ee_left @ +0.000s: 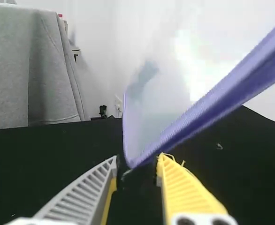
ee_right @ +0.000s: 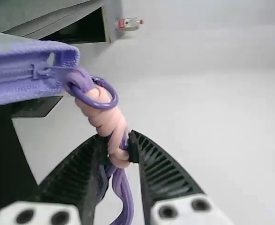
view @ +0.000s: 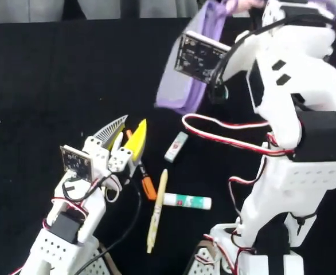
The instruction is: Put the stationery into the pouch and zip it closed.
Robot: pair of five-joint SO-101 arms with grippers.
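Purple pouch (view: 198,69), four stationery pieces (view: 186,201).

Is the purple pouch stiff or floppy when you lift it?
Probably floppy: the pouch hangs limp from the right gripper, held by its pink cord. It looks light too, since that thin cord alone seems to carry it.

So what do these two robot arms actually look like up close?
Both the left arm and right arm are white plastic shells with black motor blocks, looping red-and-white cables, and a small circuit-board camera at the wrist. The left arm's fingers are ridged, one pale grey, one yellow; the right arm's fingers are ridged and black.
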